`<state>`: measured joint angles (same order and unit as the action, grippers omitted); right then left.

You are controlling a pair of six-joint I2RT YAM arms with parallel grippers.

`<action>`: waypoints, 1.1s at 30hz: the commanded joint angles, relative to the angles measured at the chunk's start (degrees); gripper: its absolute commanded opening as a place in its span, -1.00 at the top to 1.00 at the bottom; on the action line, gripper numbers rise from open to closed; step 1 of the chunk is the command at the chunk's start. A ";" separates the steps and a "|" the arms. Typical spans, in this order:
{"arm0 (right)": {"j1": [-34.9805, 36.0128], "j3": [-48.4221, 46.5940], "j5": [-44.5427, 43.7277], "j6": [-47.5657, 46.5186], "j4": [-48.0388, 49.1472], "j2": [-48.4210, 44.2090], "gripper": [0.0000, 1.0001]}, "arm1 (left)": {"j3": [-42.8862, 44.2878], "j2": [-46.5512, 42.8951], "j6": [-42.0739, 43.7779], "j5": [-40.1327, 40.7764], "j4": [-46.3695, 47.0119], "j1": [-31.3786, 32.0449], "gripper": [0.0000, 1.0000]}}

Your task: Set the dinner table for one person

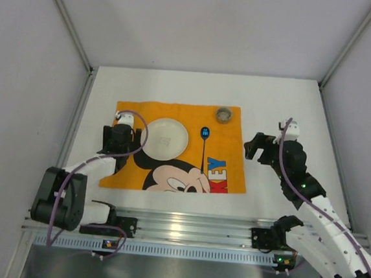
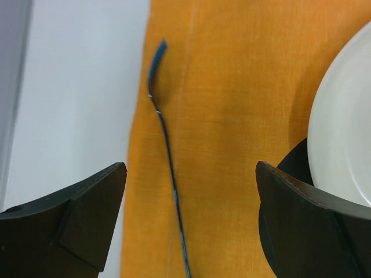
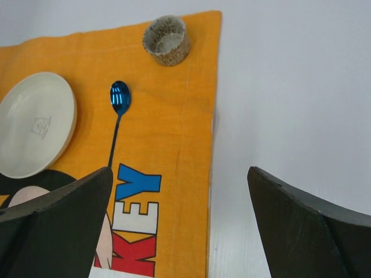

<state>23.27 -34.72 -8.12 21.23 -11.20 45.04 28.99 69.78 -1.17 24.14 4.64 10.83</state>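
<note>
The white dinner table carries an orange Mickey Mouse mat. On the mat lie a white plate, a blue spoon to its right, and a small speckled cup at the far right corner. My left gripper is open and empty over the mat's left edge. In the left wrist view a thin blue utensil lies between the fingers, with the plate on the right. My right gripper is open and empty above the mat's right edge.
A ribbed aluminium rail runs along the table's near edge, with both arm bases on it. Grey walls close in the left, right and back. The right wrist view shows the plate, the spoon and the cup.
</note>
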 commanded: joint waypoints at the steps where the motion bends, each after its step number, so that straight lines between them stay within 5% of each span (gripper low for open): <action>1: 0.90 0.09 -1.02 1.62 1.63 -8.10 -0.99 | -3.06 7.98 1.79 -5.84 27.56 -1.69 -0.96; 4: 0.82 -0.17 -2.42 1.27 -2.32 -11.10 -1.00 | -3.95 16.14 2.65 -10.33 38.99 -2.13 -0.92; 8: 0.90 -2.28 -2.87 -2.24 -8.74 -11.55 -0.99 | -1.13 21.01 2.06 -10.79 42.11 -5.71 -0.96; 10: 0.82 -3.16 -2.78 -4.61 -11.02 -11.72 -1.00 | -3.05 19.79 -2.95 -19.16 43.51 -9.58 -0.94; 14: 0.82 -1.23 -4.18 -5.41 -9.73 -14.53 -1.00 | -14.39 20.84 -1.38 -23.79 68.79 -10.39 -0.97; 16: 0.90 0.87 -4.10 -5.76 -7.88 -15.41 -0.99 | -11.00 19.26 -2.00 -22.91 55.61 -10.39 -0.96; 21: 0.82 6.77 -6.02 -10.50 3.08 -13.93 -1.00 | -10.80 20.40 -1.47 -22.12 57.85 -10.39 -0.97; 29: 0.29 14.04 -25.88 -19.37 20.31 -0.05 -1.00 | -10.80 20.57 -1.20 -22.12 58.46 -10.30 -0.97; 33: -7.96 19.43 -10.09 -25.45 37.39 8.31 -0.99 | -10.80 20.49 -1.29 -22.12 58.46 -10.30 -0.97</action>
<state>20.91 -18.24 -26.46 1.43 7.77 49.41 16.93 90.41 -2.00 3.18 58.41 0.47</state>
